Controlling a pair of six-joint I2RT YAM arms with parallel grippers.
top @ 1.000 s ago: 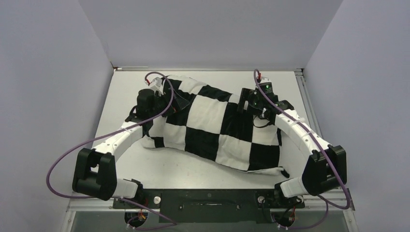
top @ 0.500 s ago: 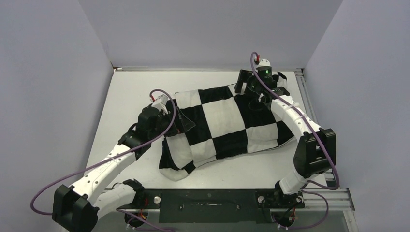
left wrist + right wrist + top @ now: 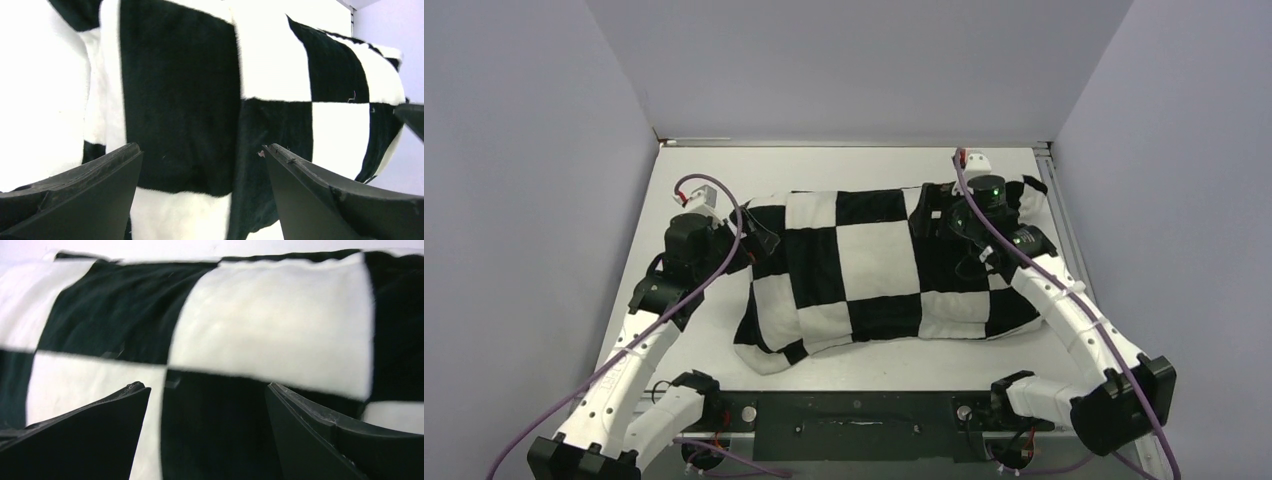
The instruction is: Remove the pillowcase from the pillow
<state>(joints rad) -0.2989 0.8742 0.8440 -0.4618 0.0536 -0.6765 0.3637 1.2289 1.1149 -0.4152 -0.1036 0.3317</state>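
Pillowcase: it lies across the middle of the table (image 3: 674, 175), long side running left to right, mostly flat, with some folds and no bulk within.
Pillow: none is seen, only the cover. A white lump (image 3: 769, 357) at the near-left end is only a white check.
Left gripper (image 3: 200, 150): jaws spread wide with nothing pinched. It faces the left end of the cover, and checkered fabric fills the gap ahead. Whether it touches the fabric cannot be told.
Right gripper (image 3: 207, 387): jaws likewise apart, holding nothing, well up over the far-right part of the cover. The wrist view is blurred.
Done so far: as I judge it, none of the stripping itself, since no pillow is seen to strip.
Left to do: probably everything. The fabric must be pinched and the cover straightened.
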